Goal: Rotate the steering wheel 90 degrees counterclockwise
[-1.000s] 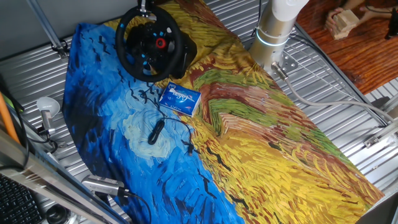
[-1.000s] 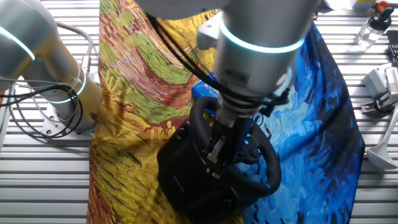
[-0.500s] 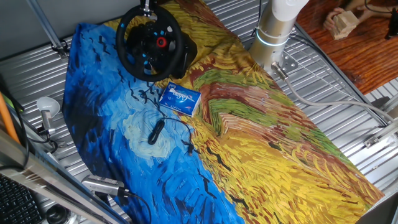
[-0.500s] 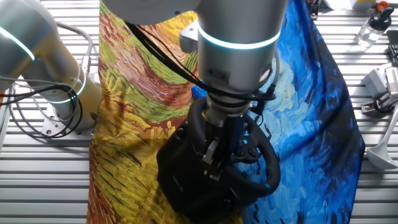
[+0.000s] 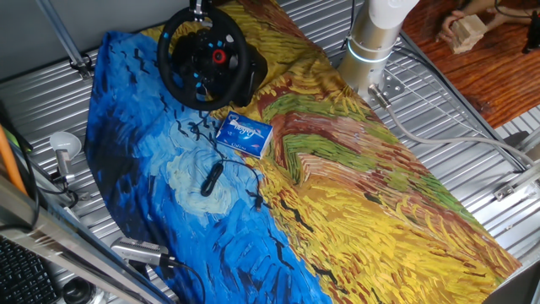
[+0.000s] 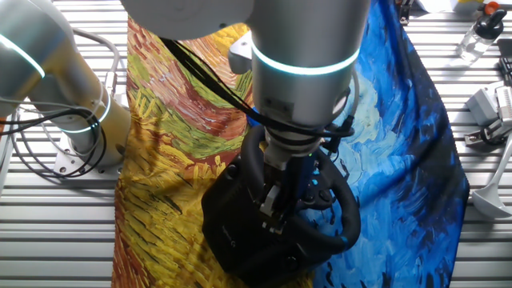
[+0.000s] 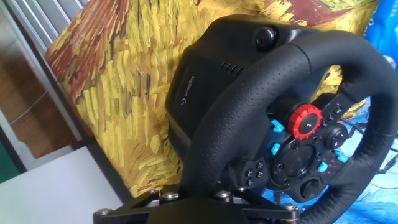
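Observation:
The steering wheel (image 5: 202, 57) is a black round wheel with a red knob (image 7: 305, 120) and small blue buttons on its hub. It stands on a bulky black base (image 6: 240, 232) at one end of the painted cloth. My gripper (image 6: 272, 210) is down at the wheel's rim on the base side, and its fingers reach onto the rim. In the hand view the rim (image 7: 249, 106) runs down into the dark gripper body at the bottom edge, which hides the fingertips. Whether they clamp the rim does not show.
A small blue packet (image 5: 244, 133) lies on the cloth just in front of the wheel. A thin black cable with a plug (image 5: 211, 177) lies beyond it. The arm's base (image 5: 371, 46) stands beside the cloth. Clutter sits on the ribbed metal table's edges (image 5: 63, 152).
In the other fixed view the arm's wrist has swung left and the gripper has shifted slightly down and left along the rim. The wheel's hub looks unturned.

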`<state>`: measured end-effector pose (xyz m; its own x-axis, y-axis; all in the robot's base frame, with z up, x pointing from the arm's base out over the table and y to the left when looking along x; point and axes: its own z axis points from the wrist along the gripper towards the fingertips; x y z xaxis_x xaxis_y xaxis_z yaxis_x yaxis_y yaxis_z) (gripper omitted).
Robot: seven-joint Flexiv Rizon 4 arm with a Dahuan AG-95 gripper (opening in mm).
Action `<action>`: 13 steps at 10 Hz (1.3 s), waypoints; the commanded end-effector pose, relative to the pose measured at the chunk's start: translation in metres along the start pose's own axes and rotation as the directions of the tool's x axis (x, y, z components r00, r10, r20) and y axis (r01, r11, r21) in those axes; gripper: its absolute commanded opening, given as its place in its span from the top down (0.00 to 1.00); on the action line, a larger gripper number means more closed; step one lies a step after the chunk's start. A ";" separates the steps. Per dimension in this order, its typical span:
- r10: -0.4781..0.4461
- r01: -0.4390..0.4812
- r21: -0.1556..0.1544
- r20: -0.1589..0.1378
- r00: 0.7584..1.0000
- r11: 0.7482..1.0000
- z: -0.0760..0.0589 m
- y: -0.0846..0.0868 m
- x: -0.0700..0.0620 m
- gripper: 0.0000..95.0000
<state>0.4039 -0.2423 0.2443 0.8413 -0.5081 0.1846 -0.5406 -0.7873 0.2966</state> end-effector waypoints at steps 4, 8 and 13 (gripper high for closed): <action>0.008 -0.009 0.028 0.018 1.000 1.000 0.000 0.000 -0.001 1.00; 0.003 -0.004 0.039 0.028 1.000 0.999 -0.001 0.000 -0.001 1.00; -0.035 0.032 0.063 0.039 0.999 0.997 -0.002 -0.001 0.000 0.60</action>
<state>0.4051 -0.2412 0.2458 0.8605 -0.4905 0.1376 -0.5094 -0.8253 0.2438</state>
